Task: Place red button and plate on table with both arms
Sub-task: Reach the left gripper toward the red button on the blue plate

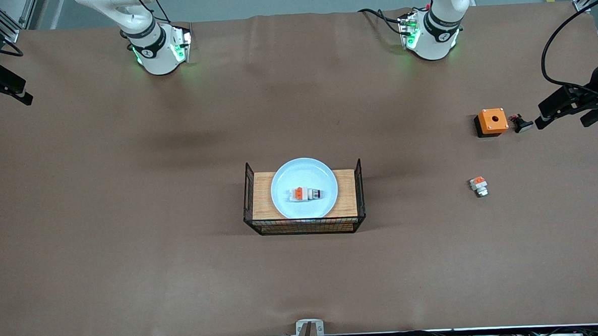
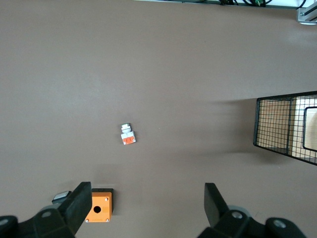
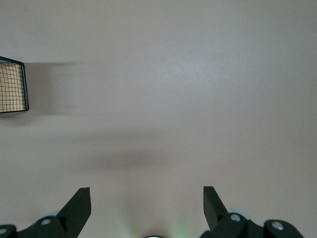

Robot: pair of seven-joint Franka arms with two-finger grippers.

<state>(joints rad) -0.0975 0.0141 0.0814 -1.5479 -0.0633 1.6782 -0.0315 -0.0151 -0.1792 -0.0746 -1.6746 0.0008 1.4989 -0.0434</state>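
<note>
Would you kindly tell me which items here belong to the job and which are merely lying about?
Job:
red button, lying on the plate
plate, on the wire rack
table

Lying about:
wire rack
orange box
black button
orange-and-white block

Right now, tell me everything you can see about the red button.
The red button is a tiny white-grey switch block with an orange piece and a dark red round tip. It lies on its side in the plate, near the middle, tip pointing toward the left arm's end of the table. It looks like plastic. Only the plate touches it; the plate sits on the rack. No gripper is near it.
</note>
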